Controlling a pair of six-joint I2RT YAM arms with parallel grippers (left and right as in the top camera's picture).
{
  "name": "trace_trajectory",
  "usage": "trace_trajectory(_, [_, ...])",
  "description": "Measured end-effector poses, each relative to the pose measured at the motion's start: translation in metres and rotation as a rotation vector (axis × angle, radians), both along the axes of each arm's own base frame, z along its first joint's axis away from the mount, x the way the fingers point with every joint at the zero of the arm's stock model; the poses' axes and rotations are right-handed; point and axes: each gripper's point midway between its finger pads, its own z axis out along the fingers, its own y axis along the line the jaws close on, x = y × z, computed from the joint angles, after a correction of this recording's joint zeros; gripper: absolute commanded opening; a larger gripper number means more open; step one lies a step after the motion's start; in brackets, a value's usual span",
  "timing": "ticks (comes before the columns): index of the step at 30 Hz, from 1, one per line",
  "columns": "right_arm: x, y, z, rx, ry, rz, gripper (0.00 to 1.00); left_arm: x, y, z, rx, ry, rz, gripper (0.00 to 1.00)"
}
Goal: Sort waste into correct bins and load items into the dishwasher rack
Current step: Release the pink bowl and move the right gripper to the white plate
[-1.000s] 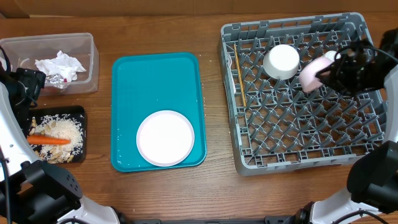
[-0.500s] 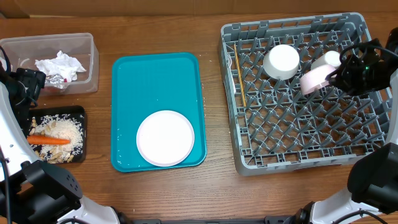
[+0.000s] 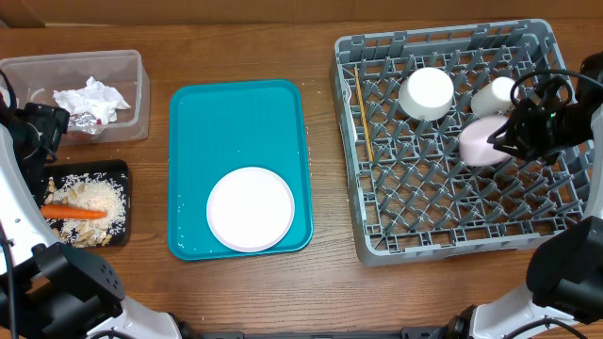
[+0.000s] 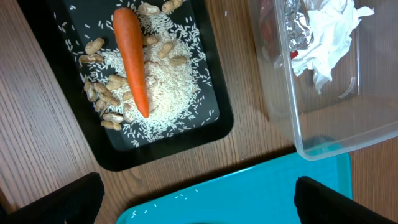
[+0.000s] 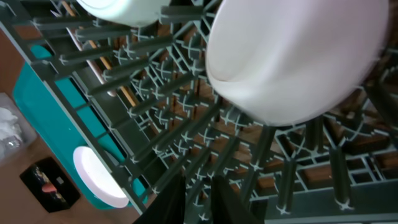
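The grey dishwasher rack [image 3: 452, 221] holds a white bowl [image 3: 426, 92], a small cup [image 3: 493, 94], a chopstick [image 3: 362, 118] along its left side and a second white bowl [image 3: 480, 141] lying on the pegs. My right gripper [image 3: 512, 132] hovers just right of that second bowl [image 5: 292, 56]. Its fingers [image 5: 199, 180] are nearly shut and grip nothing. A white plate [image 3: 251, 208] lies on the teal tray [image 3: 236, 122]. My left gripper [image 4: 202, 202] stands wide open at the table's left edge, with nothing in it. The carrot [image 4: 132, 56] lies on rice in the black tray [image 4: 205, 127]. Napkins [image 4: 326, 31] and a wrapper [image 4: 298, 18] are in the clear tub [image 4: 323, 134].
Peanuts [image 4: 102, 96] lie among the rice in the black tray. The left arm [image 3: 38, 127] sits at the table's left edge, between the tub and the black tray. Bare wooden table [image 3: 325, 282] shows in front of the teal tray and the rack.
The right gripper has pushed the second bowl from beside the cup toward the rack's middle. The bowl now lies on the pegs, out of the fingers. The left arm has not moved.
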Motion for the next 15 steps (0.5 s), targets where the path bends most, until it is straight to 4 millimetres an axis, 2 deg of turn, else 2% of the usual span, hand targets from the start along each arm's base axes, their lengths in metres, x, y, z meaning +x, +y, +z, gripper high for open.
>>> trace_trajectory(7, [-0.007,-0.014,-0.007,-0.086,0.044,-0.008,0.24,0.0,0.0,0.0,0.0,0.0,0.0,1.0])
trace_trajectory(11, [-0.005,-0.01,-0.005,-0.063,0.03,0.002,0.28,0.0,0.0,0.0,0.0,0.0,0.0,1.0])
trace_trajectory(13, [-0.002,0.0,-0.001,-0.01,-0.005,0.03,0.34,0.0,0.0,0.0,0.0,0.0,0.0,1.0])
trace_trajectory(15, [0.003,0.016,0.008,0.069,-0.06,0.078,0.48,0.0,0.0,0.0,0.0,0.001,0.0,1.0])
